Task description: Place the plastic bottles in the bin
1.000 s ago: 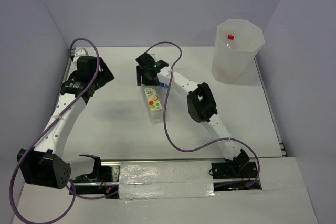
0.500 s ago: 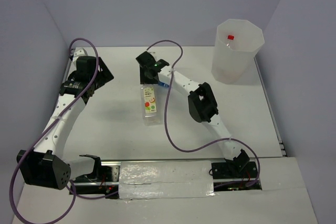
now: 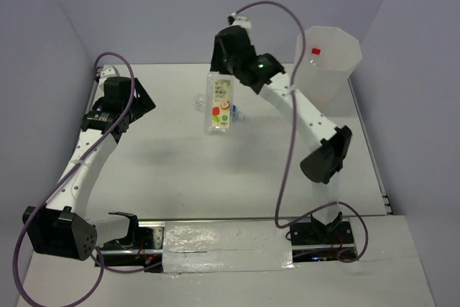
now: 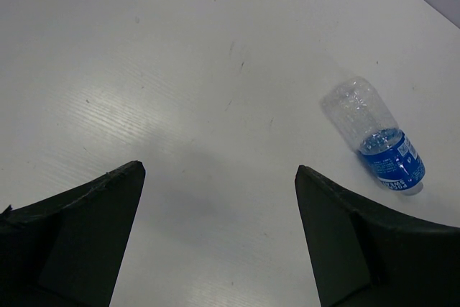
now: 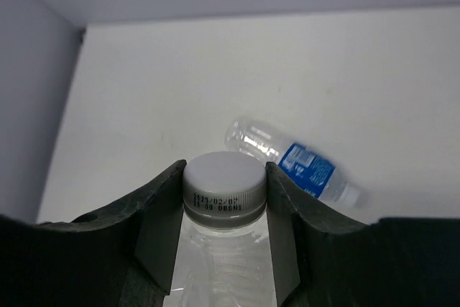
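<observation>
At the left, our left gripper [image 4: 218, 174] hangs with fingers apart over the table [image 4: 144, 48]. The blue-labelled bottle [image 4: 375, 138] lies on its side at about its 3 o'clock. Mid-scene, our right gripper [image 5: 224, 170] is clamped on the neck of the fruit-labelled bottle [image 3: 219, 106], which hangs cap-up. The bin [image 3: 327, 77] stands at 2 o'clock from it, nearer our right arm. A red-capped bottle [image 3: 315, 51] is already inside.

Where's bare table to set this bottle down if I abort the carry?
The widest bare stretch of table is the middle band between the blue-labelled bottle and the near edge. It is also bare between the left gripper and that bottle. It is crowded around the fruit-labelled bottle held in the right gripper, where the blue-labelled one lies.
</observation>
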Robot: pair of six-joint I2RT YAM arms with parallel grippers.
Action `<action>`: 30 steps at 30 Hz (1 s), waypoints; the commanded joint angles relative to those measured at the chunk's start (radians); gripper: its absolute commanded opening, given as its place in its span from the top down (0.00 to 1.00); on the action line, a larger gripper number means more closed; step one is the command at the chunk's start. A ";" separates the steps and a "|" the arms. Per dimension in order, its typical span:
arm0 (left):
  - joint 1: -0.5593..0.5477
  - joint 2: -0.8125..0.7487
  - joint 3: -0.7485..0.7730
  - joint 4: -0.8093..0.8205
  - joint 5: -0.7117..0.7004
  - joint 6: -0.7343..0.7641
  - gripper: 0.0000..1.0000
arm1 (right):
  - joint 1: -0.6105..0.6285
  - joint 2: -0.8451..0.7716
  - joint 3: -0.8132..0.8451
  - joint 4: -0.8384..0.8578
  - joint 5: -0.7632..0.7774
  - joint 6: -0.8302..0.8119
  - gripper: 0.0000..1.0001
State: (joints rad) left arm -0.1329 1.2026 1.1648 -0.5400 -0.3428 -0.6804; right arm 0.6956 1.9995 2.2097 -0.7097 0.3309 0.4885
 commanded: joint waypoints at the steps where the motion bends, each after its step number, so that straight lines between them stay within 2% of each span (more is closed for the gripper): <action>1: 0.007 -0.028 0.012 0.020 -0.001 0.016 0.00 | -0.056 -0.166 -0.008 0.052 0.114 -0.050 0.69; 5: 0.009 -0.026 0.013 0.023 0.007 0.013 0.00 | -0.133 -0.298 -0.030 0.151 0.250 -0.122 0.69; 9: 0.009 -0.015 0.021 0.029 0.018 0.012 0.01 | -0.217 -0.383 -0.050 0.341 0.405 -0.296 0.69; 11: 0.009 -0.008 0.027 0.031 0.019 0.010 0.00 | -0.263 -0.400 -0.059 0.505 0.463 -0.370 0.69; 14: 0.009 0.005 0.039 0.031 0.021 0.010 0.01 | -0.314 -0.386 -0.076 0.798 0.575 -0.577 0.69; 15: 0.009 0.009 0.044 0.032 0.024 0.010 0.00 | -0.320 -0.361 -0.084 0.885 0.600 -0.705 0.69; 16: 0.009 0.014 0.047 0.034 0.024 0.010 0.01 | -0.340 -0.346 -0.090 1.064 0.631 -0.767 0.69; 19: 0.009 0.028 0.056 0.032 0.022 0.012 0.00 | -0.386 -0.253 -0.046 1.299 0.648 -0.956 0.69; 21: 0.009 0.037 0.059 0.032 0.019 0.015 0.00 | -0.406 -0.180 -0.019 1.398 0.643 -1.040 0.69; 24: 0.009 0.043 0.058 0.034 0.019 0.016 0.01 | -0.450 -0.163 -0.071 1.483 0.645 -1.056 0.69; 30: 0.009 0.069 0.070 0.034 0.016 0.031 0.00 | -0.502 -0.113 -0.094 1.518 0.649 -1.071 0.69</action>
State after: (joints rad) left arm -0.1310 1.2560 1.1862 -0.5354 -0.3241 -0.6785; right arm 0.2104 1.9064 2.1170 0.6418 0.9668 -0.5266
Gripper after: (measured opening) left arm 0.994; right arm 0.515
